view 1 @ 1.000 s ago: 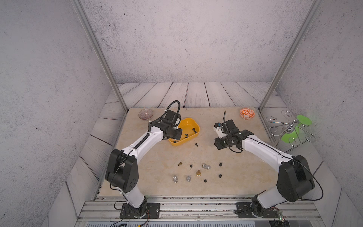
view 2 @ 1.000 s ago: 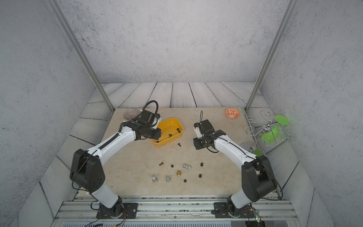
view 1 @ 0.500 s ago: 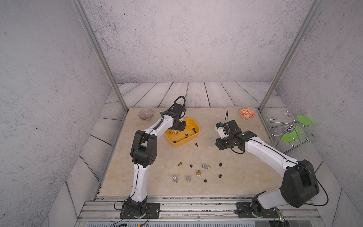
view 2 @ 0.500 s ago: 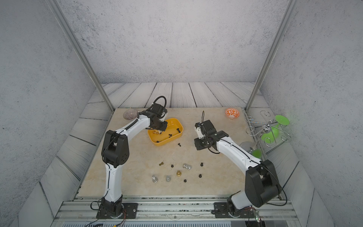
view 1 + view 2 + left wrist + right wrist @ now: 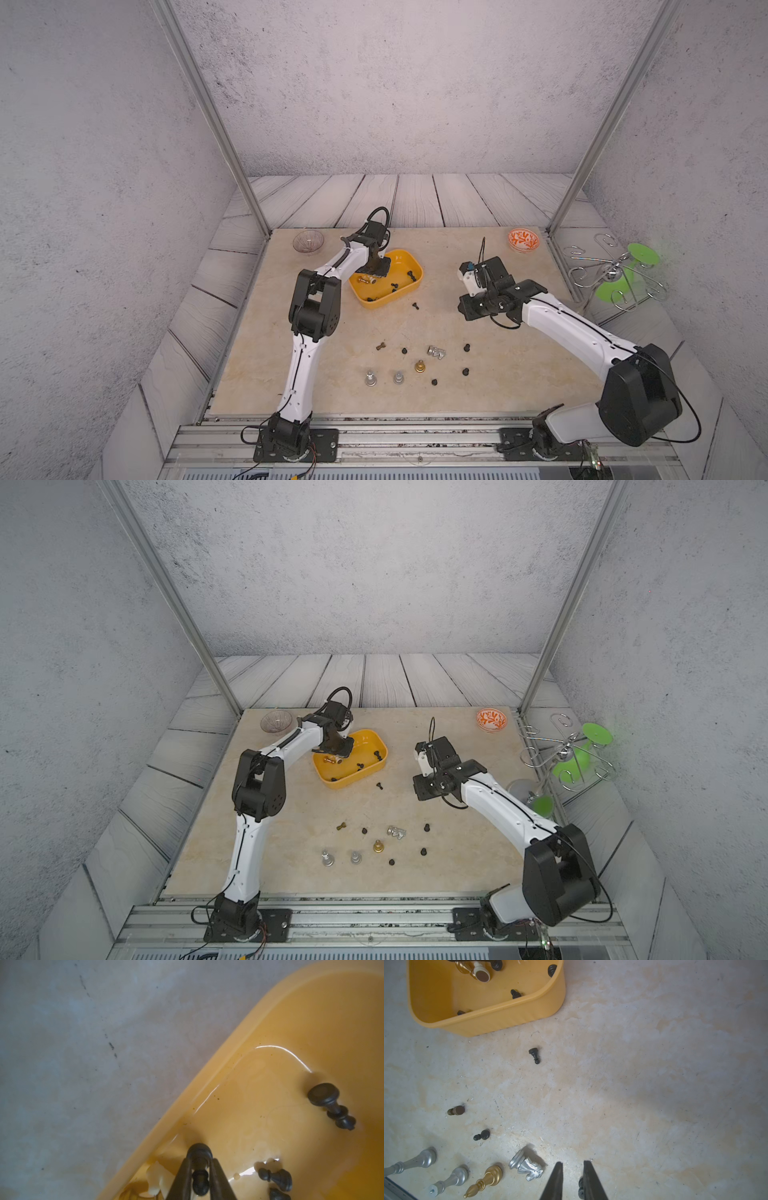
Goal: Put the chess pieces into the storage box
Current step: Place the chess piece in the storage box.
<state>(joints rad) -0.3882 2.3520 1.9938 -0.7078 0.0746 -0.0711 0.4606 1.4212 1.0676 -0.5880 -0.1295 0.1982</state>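
The yellow storage box (image 5: 386, 301) stands at the back middle of the table. My left gripper (image 5: 200, 1159) hangs low inside it near one long wall (image 5: 207, 1076), opening to let go of a small black chess piece (image 5: 200, 1180). In the box lie other black pieces (image 5: 330, 1105), a gold one (image 5: 365, 279) and a cream one (image 5: 480, 972). My right gripper (image 5: 572, 1164) hovers right of the box, its fingers nearly together with nothing between them. On the table are silver pieces (image 5: 370, 379), a silver knight (image 5: 527, 1164), a gold piece (image 5: 420, 366) and several black ones (image 5: 536, 1055).
A clear ribbed bowl (image 5: 308, 242) sits at the back left corner and an orange-patterned bowl (image 5: 523, 240) at the back right. A wire rack with green parts (image 5: 615, 270) stands beyond the table's right edge. One black piece (image 5: 414, 306) lies just in front of the box.
My left arm has stretched forward and down and carried its gripper from the box's near left rim to inside the box. The right gripper has drifted slightly right.
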